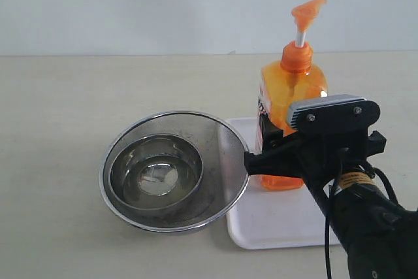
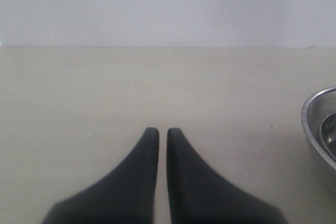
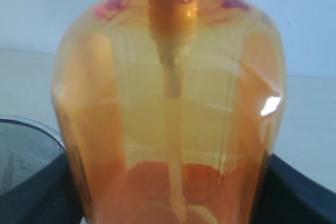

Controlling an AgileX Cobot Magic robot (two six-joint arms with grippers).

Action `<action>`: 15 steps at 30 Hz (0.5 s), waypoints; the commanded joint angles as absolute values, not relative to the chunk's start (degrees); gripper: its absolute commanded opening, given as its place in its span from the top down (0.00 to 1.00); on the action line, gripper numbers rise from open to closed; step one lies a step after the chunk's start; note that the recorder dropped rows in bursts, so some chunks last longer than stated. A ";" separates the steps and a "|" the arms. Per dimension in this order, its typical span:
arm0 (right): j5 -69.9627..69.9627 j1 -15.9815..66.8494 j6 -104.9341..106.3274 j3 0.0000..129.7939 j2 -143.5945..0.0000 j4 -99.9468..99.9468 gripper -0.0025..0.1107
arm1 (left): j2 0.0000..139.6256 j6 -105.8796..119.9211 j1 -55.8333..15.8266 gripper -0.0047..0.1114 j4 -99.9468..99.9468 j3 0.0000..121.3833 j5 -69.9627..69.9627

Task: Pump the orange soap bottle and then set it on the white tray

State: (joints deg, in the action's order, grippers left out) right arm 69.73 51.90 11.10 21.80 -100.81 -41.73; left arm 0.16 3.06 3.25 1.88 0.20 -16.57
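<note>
The orange soap bottle [image 1: 294,89] stands upright on the white tray [image 1: 274,227], pump head up and its label facing left. My right gripper [image 1: 277,155] reaches in from the lower right and grips the bottle's lower body. In the right wrist view the bottle [image 3: 168,103] fills the frame, and a dark finger [image 3: 31,192] presses against each side of it. My left gripper [image 2: 163,132] is shut on nothing, low over bare table; it does not show in the exterior view.
Two nested steel bowls [image 1: 173,171] sit left of the bottle, the larger one's rim overlapping the tray's left edge. The same rim [image 2: 315,103] shows at the edge of the left wrist view. A pale wall runs behind the table.
</note>
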 commanded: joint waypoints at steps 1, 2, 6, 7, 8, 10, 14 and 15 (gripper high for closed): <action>69.96 51.80 13.45 21.87 -100.60 -39.77 0.98 | 0.00 2.57 3.45 0.92 2.04 0.00 -16.33; 69.96 51.80 13.45 21.87 -100.60 -39.88 0.98 | 0.00 2.57 3.45 0.92 2.04 0.00 -16.33; 69.96 51.80 13.45 21.27 -100.60 -40.39 0.98 | 0.00 2.57 3.45 0.92 2.04 0.00 -16.33; 69.96 51.80 13.45 21.27 -100.60 -40.67 0.98 | 0.00 2.57 3.45 0.92 2.04 0.00 -16.33; 69.96 51.80 13.45 21.14 -100.60 -40.80 0.98 | 0.00 2.57 3.45 0.92 2.04 0.00 -16.33; 69.96 51.80 11.88 21.14 -100.60 -41.07 0.93 | 0.00 2.57 3.45 0.92 2.04 0.00 -16.33; 69.96 51.80 10.96 21.14 -100.60 -40.78 0.63 | 0.00 2.57 3.45 0.92 2.04 0.00 -16.33; 69.96 51.80 10.96 21.14 -100.60 -40.78 0.51 | 0.00 2.57 3.45 0.92 2.04 0.00 -16.33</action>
State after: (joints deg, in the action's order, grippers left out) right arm 69.86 51.90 11.31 21.61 -100.81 -41.35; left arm 0.16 3.06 3.25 1.88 0.20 -16.57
